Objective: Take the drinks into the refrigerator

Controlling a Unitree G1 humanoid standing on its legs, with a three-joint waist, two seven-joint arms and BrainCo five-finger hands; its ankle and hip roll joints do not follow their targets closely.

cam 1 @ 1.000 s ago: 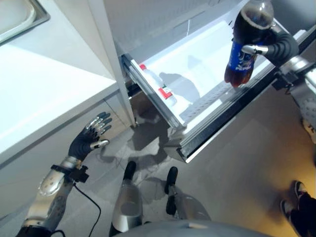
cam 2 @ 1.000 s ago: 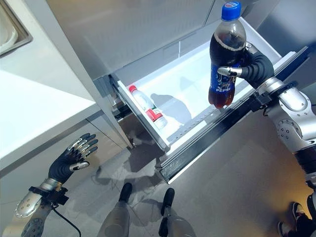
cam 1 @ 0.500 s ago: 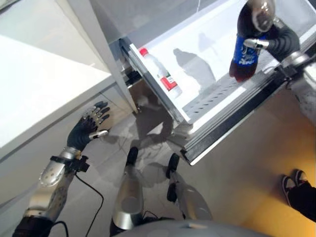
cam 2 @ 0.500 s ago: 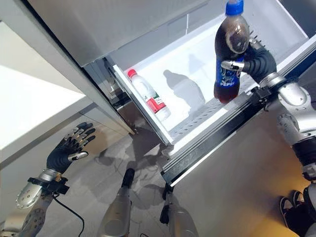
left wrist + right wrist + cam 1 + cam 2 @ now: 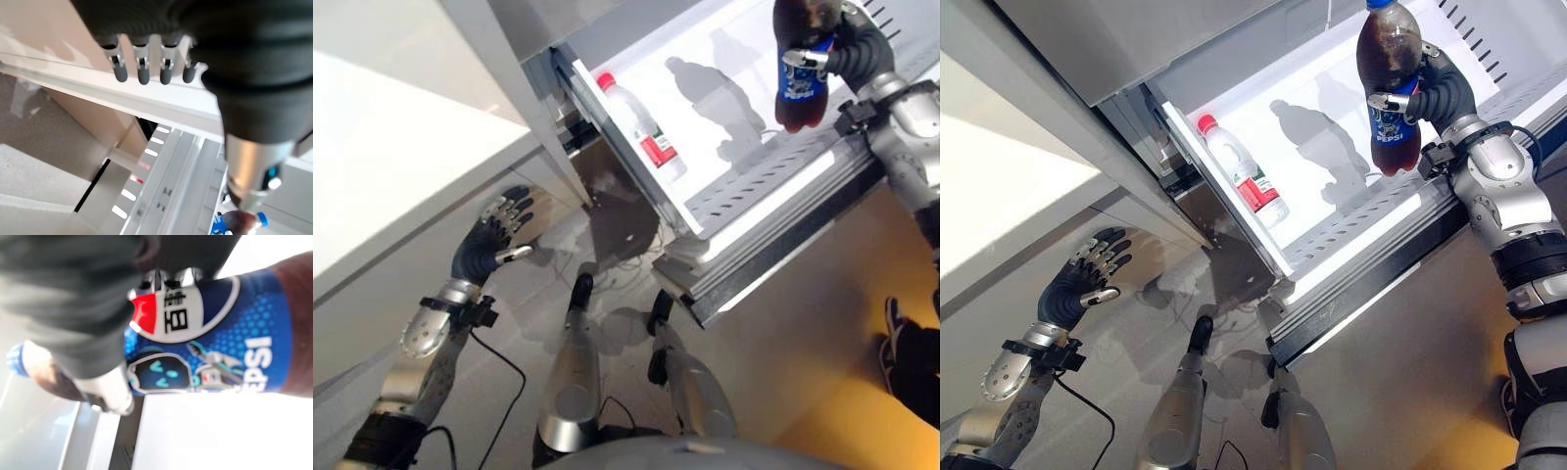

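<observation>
The right hand (image 5: 1430, 93) is gripping the dark cola bottle (image 5: 1389, 88) upright above the open refrigerator drawer (image 5: 1351, 235). A clear bottle (image 5: 1242, 176) is lying inside. The left hand (image 5: 1082, 284) is hanging low, fingers spread.

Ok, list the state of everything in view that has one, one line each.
Refrigerator drawer: pulled open.
Cola bottle: capped in the left wrist view, upright, held above the drawer, not yet set down.
Water bottle: red-capped, lying on its side in the drawer.
Right hand: fingers curled round the cola bottle.
Left hand: fingers spread, holding nothing, near the cabinet front.
</observation>
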